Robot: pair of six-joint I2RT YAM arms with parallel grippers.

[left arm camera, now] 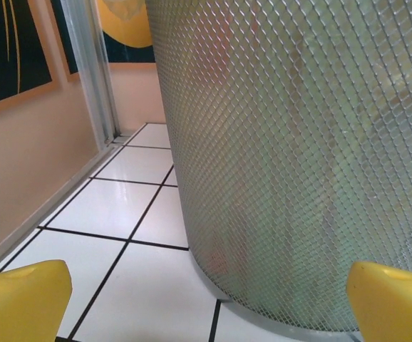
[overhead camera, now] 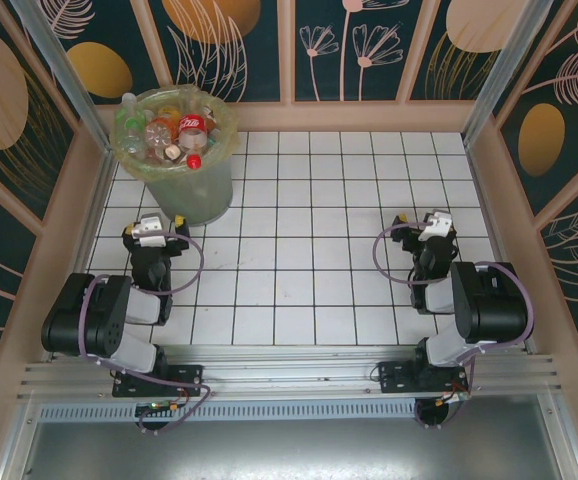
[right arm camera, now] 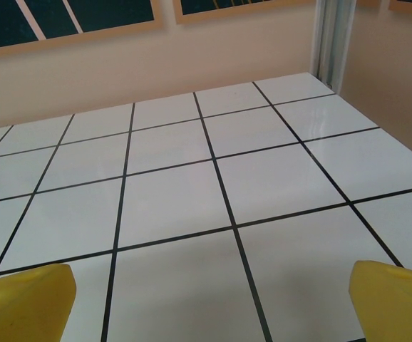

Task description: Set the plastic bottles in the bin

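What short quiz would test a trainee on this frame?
1. True or false: the plastic bottles sit inside the bin.
2. Where on the table does the bin stand: A far left corner, B near right corner?
3. Fill in: the left hand and the right hand both stand ____.
Key: 1 true; 2 A; 3 open.

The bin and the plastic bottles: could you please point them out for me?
bin (overhead camera: 207, 190), top external view, on its outer wall.
plastic bottles (overhead camera: 193, 124), top external view, on a red label in the pile.
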